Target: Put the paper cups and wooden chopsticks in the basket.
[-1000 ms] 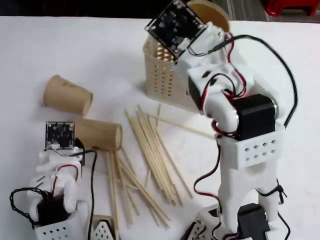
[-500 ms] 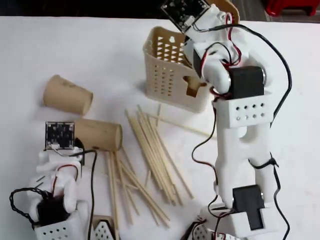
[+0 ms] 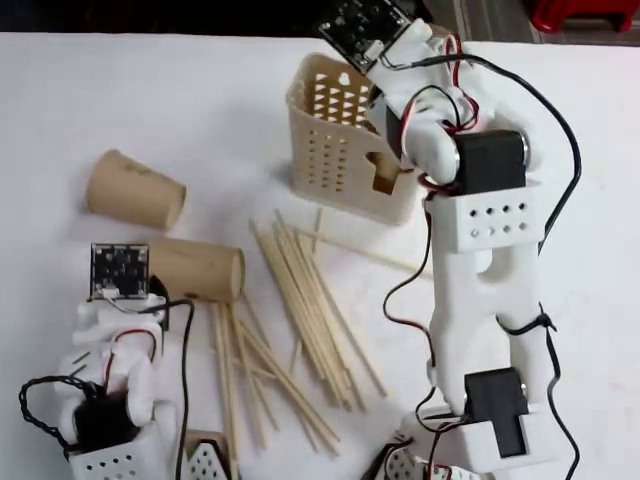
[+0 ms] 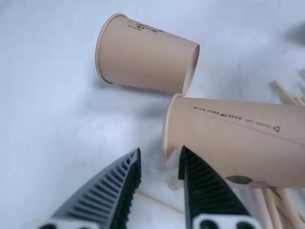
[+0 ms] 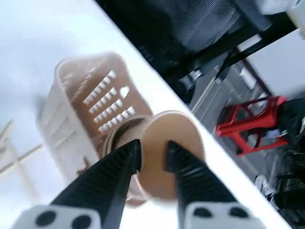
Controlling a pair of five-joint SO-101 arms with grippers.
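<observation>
High view: at twelve o'clock the right gripper point(image 5: 152, 142) pinches a paper cup point(image 5: 180, 136) at the basket point(image 3: 335, 150). At eight o'clock the left gripper point(image 4: 161, 150), narrowly parted and empty, meets a lying cup point(image 4: 238, 143). Chopsticks point(image 3: 305, 305) lie at six.

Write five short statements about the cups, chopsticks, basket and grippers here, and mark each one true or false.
1. Two cups lie on their sides on the table: the farther cup and the nearer cup. True.
2. The basket is tipped over. False: it stands upright.
3. The chopsticks are in the basket. False: they lie scattered on the table.
4. The right gripper holds a third cup, the held cup, at the basket. True.
5. The left gripper grips a chopstick. False: it is open and empty, at the nearer cup's rim.
</observation>
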